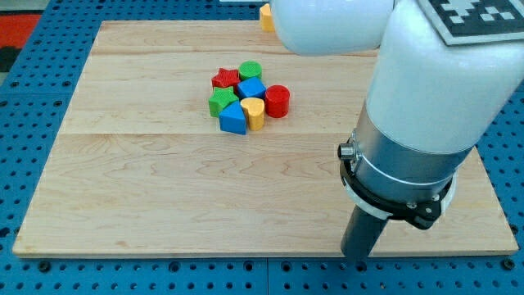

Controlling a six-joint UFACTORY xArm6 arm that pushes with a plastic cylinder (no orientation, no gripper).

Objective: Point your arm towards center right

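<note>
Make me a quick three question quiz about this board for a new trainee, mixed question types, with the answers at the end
1. True or false: my tip touches the red cylinder.
2. Which block lies nearest the view's top in the cluster? A) green cylinder B) blue block C) yellow block
3. Fill in: the red star sits at the cluster's upper ____.

Key: 1 false; 2 A; 3 left.
</note>
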